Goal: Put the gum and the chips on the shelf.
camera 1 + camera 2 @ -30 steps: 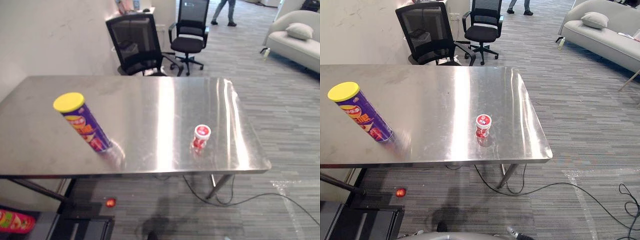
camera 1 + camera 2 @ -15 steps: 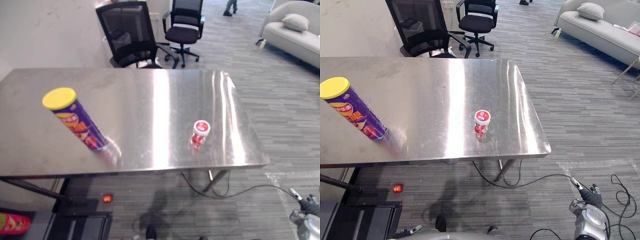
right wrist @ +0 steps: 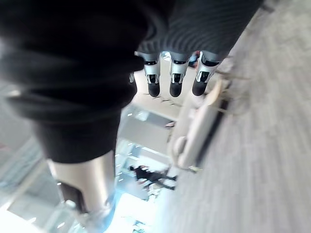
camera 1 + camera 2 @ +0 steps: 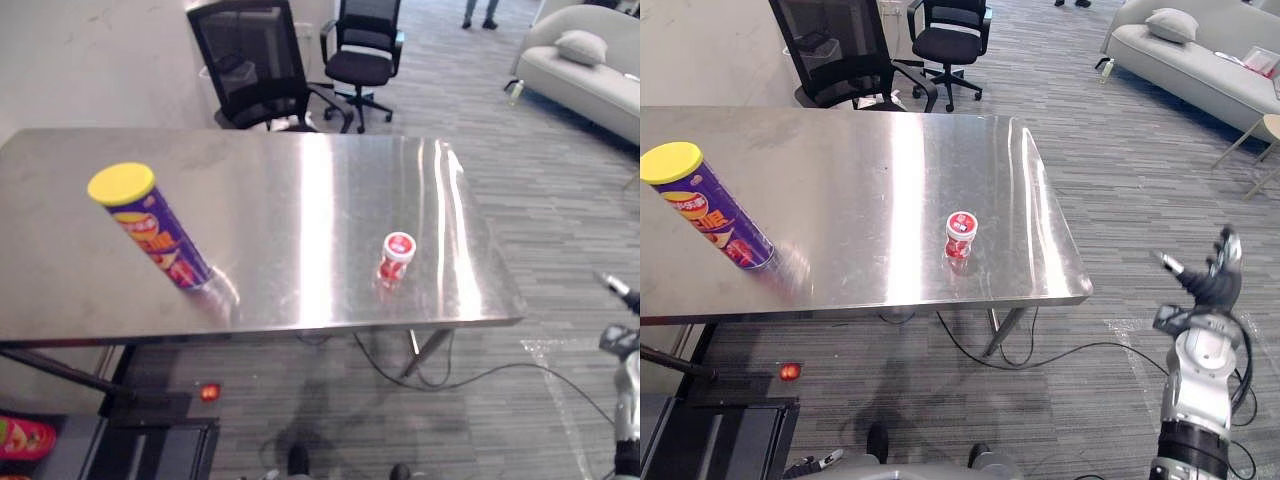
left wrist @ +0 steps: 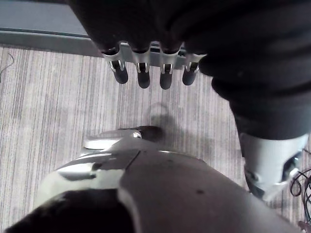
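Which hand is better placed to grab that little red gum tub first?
Probably the right hand: it is raised and open off the right end of the table, nearest the gum tub. The left hand points down at the floor.

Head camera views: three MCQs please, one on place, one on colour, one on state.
1. Where is the gum tub relative to the chips can?
A. On the floor below it
B. Stacked on top of it
C. On the table, to the robot's right of it

2. What colour is the chips can's lid?
A. Red
B. Yellow
C. Green

3. What state is the right hand in?
A. Open, holding nothing, out past the table's right end
B. Shut on the gum tub
C. Pressing flat on the table

Answers: 1 C, both stand on the table, well apart; 2 B, the lid is yellow over a purple body; 3 A, it is spread wide, clear of the table.
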